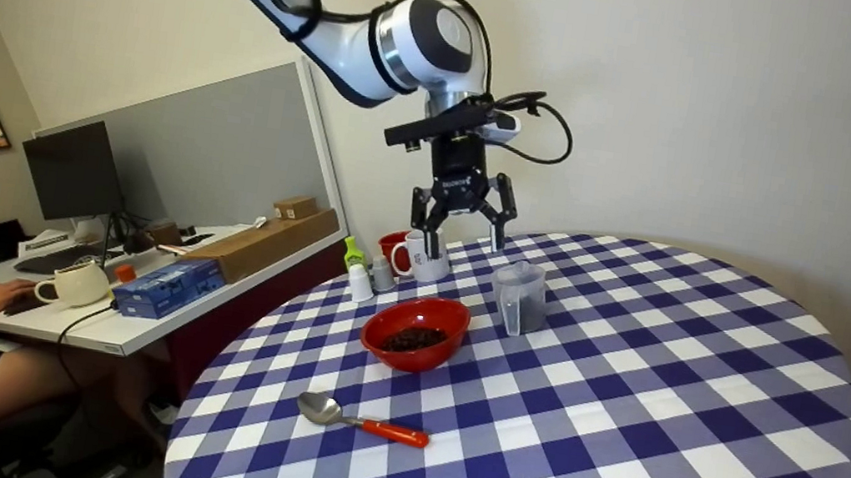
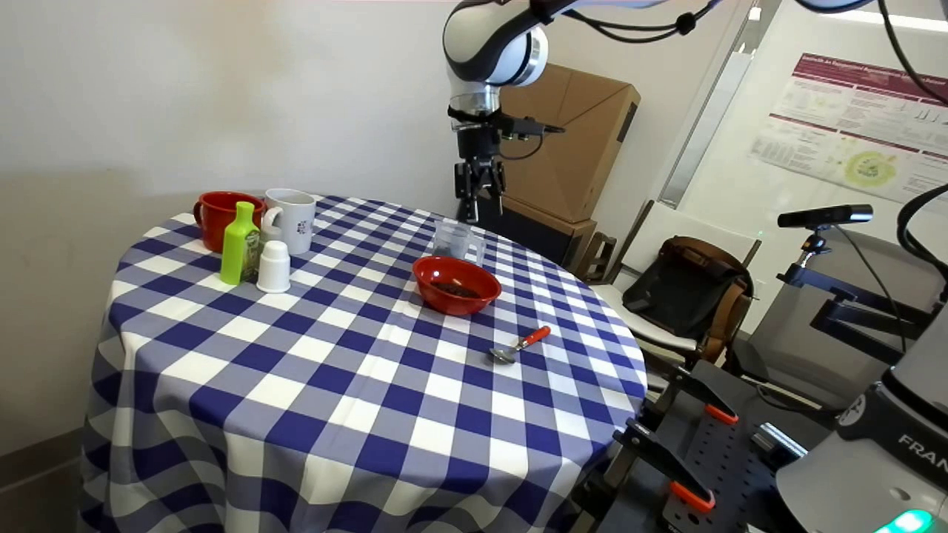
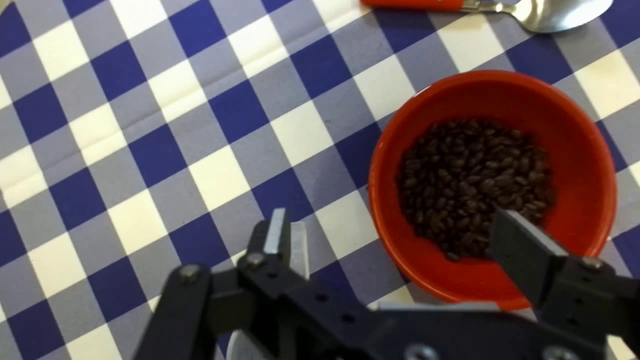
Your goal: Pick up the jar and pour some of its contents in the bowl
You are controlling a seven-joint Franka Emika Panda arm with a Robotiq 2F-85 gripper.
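The clear whitish jar (image 1: 522, 297) stands upright on the checked tablecloth beside the bowl; it also shows in an exterior view (image 2: 453, 238). In the wrist view only pale parts of the jar (image 3: 300, 250) show behind the gripper. The red bowl (image 1: 410, 361) holds dark brown beans (image 3: 470, 180); it also shows in an exterior view (image 2: 453, 303) and at right in the wrist view (image 3: 582, 150). My gripper (image 1: 465, 242) is open and empty, pointing down above table height near the jar and bowl. Its spread fingers also show in the wrist view (image 3: 395, 227).
An orange-handled spoon (image 1: 364, 424) lies in front of the bowl. A white mug (image 2: 296, 222), red mug (image 2: 221, 215), green bottle (image 2: 237, 250) and white container (image 2: 274, 268) stand together to one side. A white desk (image 1: 150, 329) adjoins the table.
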